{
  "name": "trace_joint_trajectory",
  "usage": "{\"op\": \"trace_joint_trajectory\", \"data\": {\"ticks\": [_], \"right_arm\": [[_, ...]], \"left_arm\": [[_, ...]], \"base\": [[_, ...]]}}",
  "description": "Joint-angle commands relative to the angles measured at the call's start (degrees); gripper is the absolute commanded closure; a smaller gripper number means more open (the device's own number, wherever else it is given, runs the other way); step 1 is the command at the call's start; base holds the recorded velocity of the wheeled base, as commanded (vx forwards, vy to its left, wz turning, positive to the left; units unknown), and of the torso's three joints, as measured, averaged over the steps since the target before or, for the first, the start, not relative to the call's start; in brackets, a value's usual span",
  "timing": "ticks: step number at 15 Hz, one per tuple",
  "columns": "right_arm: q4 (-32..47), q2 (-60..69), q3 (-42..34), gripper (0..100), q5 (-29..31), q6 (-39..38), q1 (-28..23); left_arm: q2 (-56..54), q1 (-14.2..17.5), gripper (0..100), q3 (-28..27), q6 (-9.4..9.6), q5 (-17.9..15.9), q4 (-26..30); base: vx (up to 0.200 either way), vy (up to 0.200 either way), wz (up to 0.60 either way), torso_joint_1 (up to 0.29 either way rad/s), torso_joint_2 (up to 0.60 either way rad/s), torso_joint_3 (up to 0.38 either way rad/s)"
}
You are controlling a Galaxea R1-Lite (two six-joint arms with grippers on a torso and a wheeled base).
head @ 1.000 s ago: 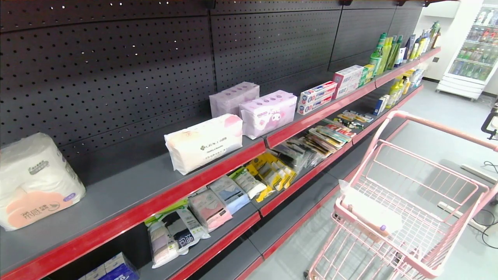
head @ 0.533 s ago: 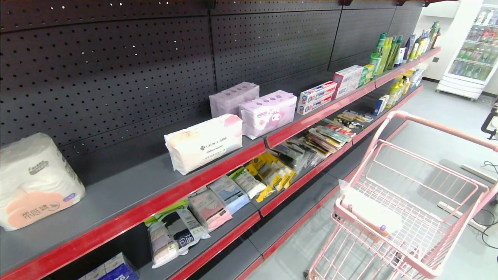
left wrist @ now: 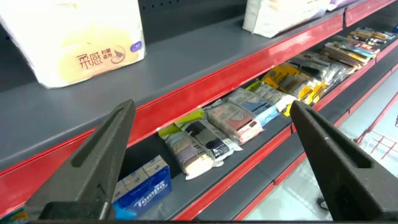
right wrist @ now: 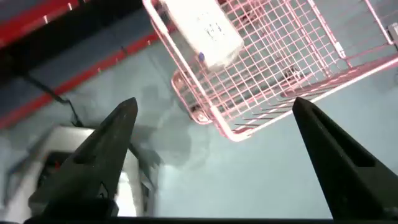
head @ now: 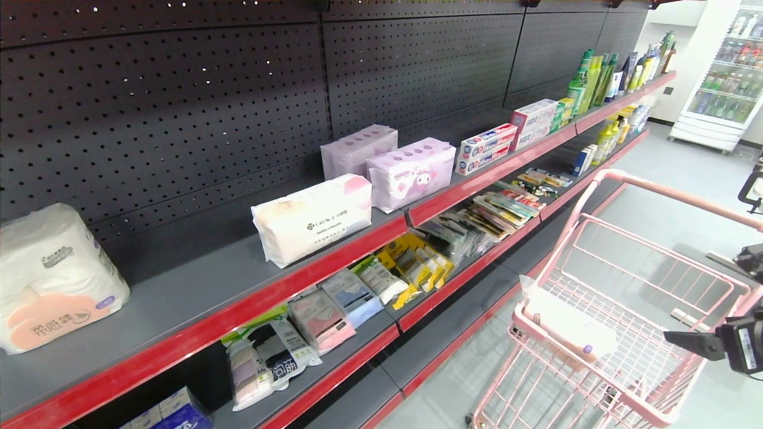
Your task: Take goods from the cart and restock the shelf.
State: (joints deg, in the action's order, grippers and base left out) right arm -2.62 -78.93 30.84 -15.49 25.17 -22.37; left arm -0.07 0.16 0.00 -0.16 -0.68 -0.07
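Observation:
A pink wire cart (head: 650,202) stands on the floor to the right of the shelf. A white soft pack (head: 566,325) lies in the cart against its near-left corner. My right gripper (head: 706,301) hangs open at the cart's right side, with nothing between its fingers. From the right wrist view the gripper (right wrist: 214,102) looks down at the cart (right wrist: 280,81) and the white pack (right wrist: 202,28). My left gripper (left wrist: 211,106) is open and empty, facing the shelves below a toilet-roll pack (left wrist: 74,37). The top shelf (head: 197,286) has bare grey space between packs.
The top shelf holds a toilet-roll pack (head: 53,277), tissue packs (head: 313,217), toothpaste boxes (head: 486,149) and bottles (head: 596,74). The lower shelf (head: 334,369) carries bagged goods. A glass-door cooler (head: 721,77) stands far right. Cables (head: 748,351) lie on the floor by the cart.
My right gripper has come into the head view at the right edge, beside the cart. The cart, the pack and the shelf goods have not moved.

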Motion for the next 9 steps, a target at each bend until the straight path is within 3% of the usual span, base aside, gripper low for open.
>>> {"op": "trace_joint_trajectory", "data": {"ticks": [1, 5, 9], "right_arm": [[-6.7, -22.4, 1.2, 0, -4.8, 14.2, -7.5], [-7.6, -33.0, 5.0, 0, -6.8, 22.6, -7.3], [-8.0, -39.9, 14.2, 0, -8.0, 22.3, -6.1]], "left_arm": [[0.1, 0.0, 0, 0.0, -0.02, 0.0, 0.0], [0.1, 0.0, 0, 0.0, -0.02, 0.0, 0.0], [0.1, 0.0, 0, 0.0, -0.02, 0.0, 0.0]], "base": [[0.0, 0.0, 0.0, 0.0, 0.0, 0.0], [0.0, 0.0, 0.0, 0.0, 0.0, 0.0], [0.0, 0.0, 0.0, 0.0, 0.0, 0.0]]}}
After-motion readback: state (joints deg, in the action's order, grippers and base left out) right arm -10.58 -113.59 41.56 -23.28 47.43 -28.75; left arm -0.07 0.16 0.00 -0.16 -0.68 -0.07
